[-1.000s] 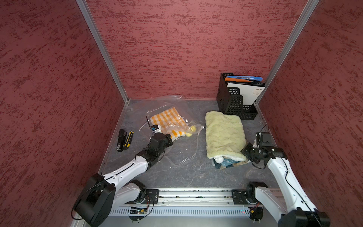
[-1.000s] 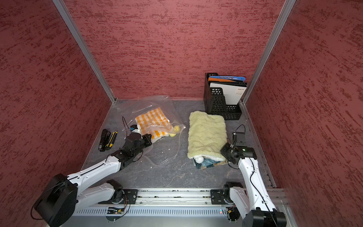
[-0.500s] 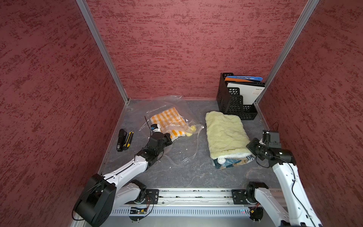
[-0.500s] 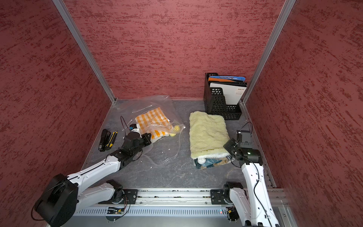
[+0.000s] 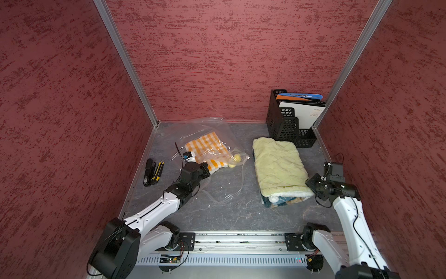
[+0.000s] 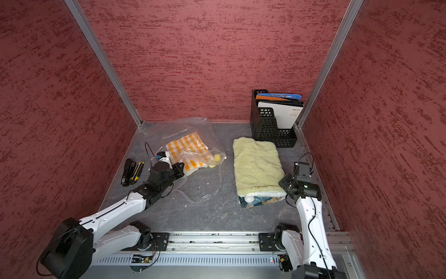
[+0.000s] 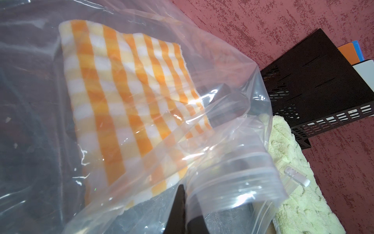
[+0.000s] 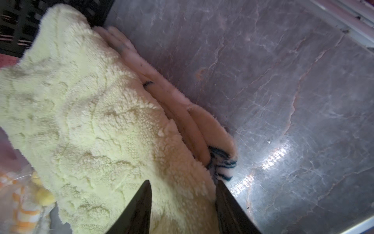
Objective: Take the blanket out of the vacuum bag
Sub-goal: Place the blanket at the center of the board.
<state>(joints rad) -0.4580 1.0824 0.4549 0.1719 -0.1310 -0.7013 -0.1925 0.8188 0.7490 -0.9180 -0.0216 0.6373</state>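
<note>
The clear vacuum bag lies at the back left with an orange-and-white checked cloth inside it. My left gripper is shut on the bag's plastic beside its zip-seal strip. The white slider clip sits at the strip's end. A folded pale yellow blanket lies outside the bag on the right. My right gripper is at its near right corner, jaws apart, with the fluffy edge between them.
A black mesh file rack with folders stands in the back right corner. A black stapler and a utility knife lie by the left wall. Red walls close in three sides, and the arms' rail runs along the front.
My right gripper has drawn back a little to the right and its jaws have opened at the blanket's corner. The left arm and the bag have stayed still.
</note>
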